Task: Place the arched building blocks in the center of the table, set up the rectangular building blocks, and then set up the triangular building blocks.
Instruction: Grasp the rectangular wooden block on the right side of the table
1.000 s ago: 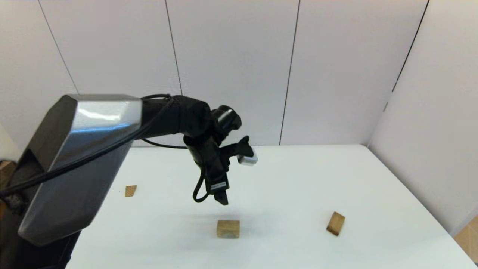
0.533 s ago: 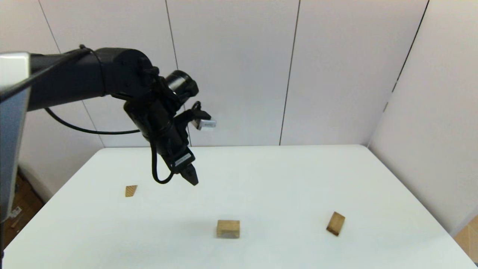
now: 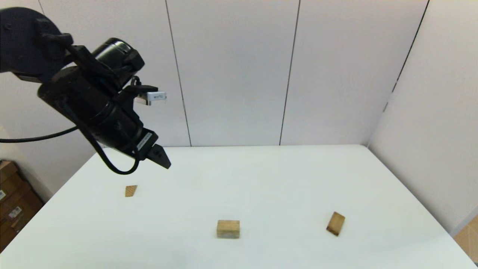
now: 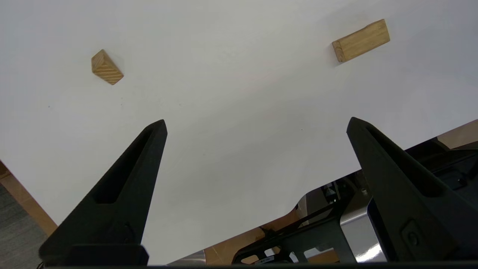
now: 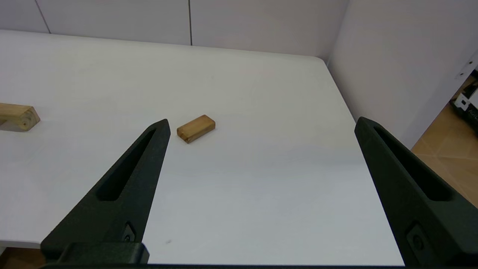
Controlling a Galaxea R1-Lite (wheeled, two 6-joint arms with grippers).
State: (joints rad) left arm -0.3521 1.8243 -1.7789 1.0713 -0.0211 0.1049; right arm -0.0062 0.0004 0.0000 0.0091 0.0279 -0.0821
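Note:
The pale arched block (image 3: 228, 228) rests near the middle of the table (image 3: 283, 179), close to the front edge; the left wrist view shows the arched block (image 4: 361, 40) too, and the right wrist view catches its end (image 5: 18, 116). At front right lies the tan rectangular block (image 3: 335, 223), which sits ahead of my right gripper (image 5: 261, 125), open and empty, as the rectangular block (image 5: 196, 128). The small triangular block (image 3: 130, 191) lies at left, also seen as the striped triangular block (image 4: 107, 67). My left gripper (image 3: 161, 160) hangs high above the table's left side, open (image 4: 257, 124) and empty.
White wall panels stand behind the table and along its right side. Cardboard boxes (image 3: 13, 201) sit on the floor past the left edge. The robot's base (image 4: 336, 224) shows beyond the near edge in the left wrist view.
My left arm has risen and swung back to the left, away from above the arched block. All three blocks stay where they were.

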